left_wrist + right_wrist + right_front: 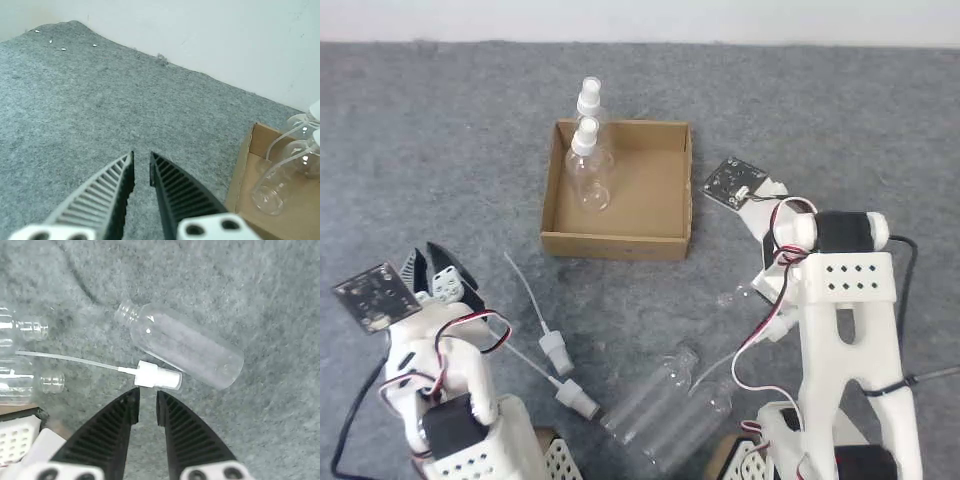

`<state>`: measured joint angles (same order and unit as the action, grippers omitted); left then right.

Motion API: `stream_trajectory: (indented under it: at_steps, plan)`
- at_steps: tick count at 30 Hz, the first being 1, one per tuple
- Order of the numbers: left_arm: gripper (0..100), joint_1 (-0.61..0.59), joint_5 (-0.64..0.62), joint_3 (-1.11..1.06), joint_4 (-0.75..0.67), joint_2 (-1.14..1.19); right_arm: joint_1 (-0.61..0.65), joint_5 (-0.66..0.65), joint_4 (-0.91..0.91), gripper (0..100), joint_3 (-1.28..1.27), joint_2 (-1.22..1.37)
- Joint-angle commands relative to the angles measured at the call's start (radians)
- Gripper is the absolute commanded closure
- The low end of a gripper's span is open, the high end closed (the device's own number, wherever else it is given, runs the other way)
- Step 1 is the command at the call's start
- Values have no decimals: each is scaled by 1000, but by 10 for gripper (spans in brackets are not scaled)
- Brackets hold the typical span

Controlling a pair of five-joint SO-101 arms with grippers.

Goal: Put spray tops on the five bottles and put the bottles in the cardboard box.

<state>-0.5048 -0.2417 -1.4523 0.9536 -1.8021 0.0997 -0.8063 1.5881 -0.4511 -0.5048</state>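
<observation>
- Grey felt covers the bench (440, 130). The cardboard box (665, 190) sits mid-bench, with two capped bottles (592, 178) in its far-left corner.
- Three bottles without tops lie outside the box: a bottle pair (650, 395) side by side near the arm bases, and a single bottle (185, 347) under the right arm.
- Two loose spray tops (556, 350) lie between the left arm and the bottle pair, with their dip tubes attached.
- A third spray top (159, 379) lies just beside the single bottle, and its tube runs toward the necks of the pair.
- Step in hand, as judged: pick up that third spray top.
  - Widen the claw first, straddle the white collar rather than the thin tube, and close squarely.
  - The top looks light and round, so it may roll or skid on the felt.
  - Avoid knocking the single bottle close alongside.
- State of the right claw (147, 391): a narrow gap between the jaws and nothing held. The tips sit just short of the third spray top, with no contact visible.
- State of the left claw (141, 155): likewise barely parted and empty, over bare felt with the box off to one side.
</observation>
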Motion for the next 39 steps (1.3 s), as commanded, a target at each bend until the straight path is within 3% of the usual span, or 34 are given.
stream_trajectory:
  at_steps: [1, 5, 14, 17, 24, 31, 39]
  plan:
    - [952, -5, -3, 2, -40, -21, 10, -81, 4, 992, 51, -38]
    - [952, -5, -3, 2, -40, -21, 12, -193, -2, 992, 23, -38]
    - [952, -5, -2, 2, -40, -21, 19, -631, -2, 992, -60, -38]
    - [952, -5, -2, 2, -40, -21, 33, -721, -21, 990, -103, -38]
    - [952, -5, -2, 1, -40, -21, 36, -760, -94, 840, -137, -38]
    - [952, -5, -2, 1, -40, -21, 74, -756, -237, 991, -198, -38]
    - [952, -5, -2, 1, -40, -21, 82, -756, -280, 991, -199, -36]
